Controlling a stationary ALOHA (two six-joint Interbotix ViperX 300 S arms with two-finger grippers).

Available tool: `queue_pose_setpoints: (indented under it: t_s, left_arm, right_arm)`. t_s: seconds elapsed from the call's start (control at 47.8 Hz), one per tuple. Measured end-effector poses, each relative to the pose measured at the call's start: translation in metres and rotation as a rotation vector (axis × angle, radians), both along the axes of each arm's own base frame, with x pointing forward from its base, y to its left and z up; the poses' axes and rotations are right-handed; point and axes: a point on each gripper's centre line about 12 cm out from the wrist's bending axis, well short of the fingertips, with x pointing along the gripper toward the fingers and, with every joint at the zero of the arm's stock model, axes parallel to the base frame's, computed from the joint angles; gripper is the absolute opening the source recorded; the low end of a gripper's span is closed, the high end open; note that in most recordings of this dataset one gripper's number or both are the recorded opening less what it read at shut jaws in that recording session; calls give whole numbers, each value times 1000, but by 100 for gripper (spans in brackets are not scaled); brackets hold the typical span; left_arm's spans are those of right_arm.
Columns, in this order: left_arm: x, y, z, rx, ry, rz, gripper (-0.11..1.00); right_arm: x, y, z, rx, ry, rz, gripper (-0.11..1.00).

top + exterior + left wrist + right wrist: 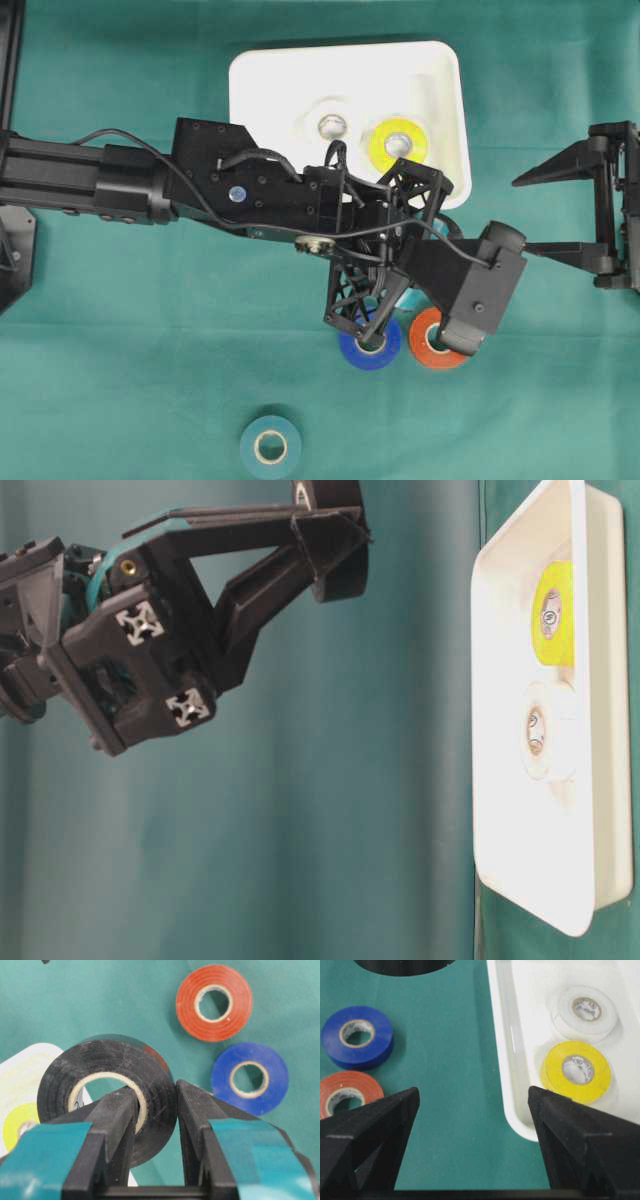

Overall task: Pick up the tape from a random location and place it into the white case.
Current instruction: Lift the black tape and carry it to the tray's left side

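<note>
Black tape roll [107,1095] is held off the cloth, pinched through its wall: one finger of the left gripper [155,1110] sits inside the cardboard core, the other against the outer face. Jaws are clamped tight on it. In the left wrist view, the roll hangs over the green cloth [120,330] with the white case [440,70] just beyond its left edge, so it does not look fully over the tray yet.

White case already holds a white roll [585,1010] and a yellow roll [576,1071], side by side toward the right end.

Step in hand, as I judge it: carry and release. Bring the roll over bare tray floor, left of the two rolls, lower before opening.

Orange roll [432,340] and blue roll [370,345] lie directly under the arm; keep height.

Right gripper [560,215] sits right of the case, jaws wide apart, empty.
</note>
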Motion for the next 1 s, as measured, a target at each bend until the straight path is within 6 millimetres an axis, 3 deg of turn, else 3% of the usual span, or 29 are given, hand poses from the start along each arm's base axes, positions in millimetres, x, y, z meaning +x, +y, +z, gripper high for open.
queue_pose_setpoints:
  t_s: [0.502,1.004]
  left_arm:
    - [-7,0,-6,-1,23,3,18]
    - [-72,4,-16,-70,110,135,18]
  right_arm:
    - [0,0,0,-1,0,0,84]
    - [1,0,0,-1,3,-1,84]
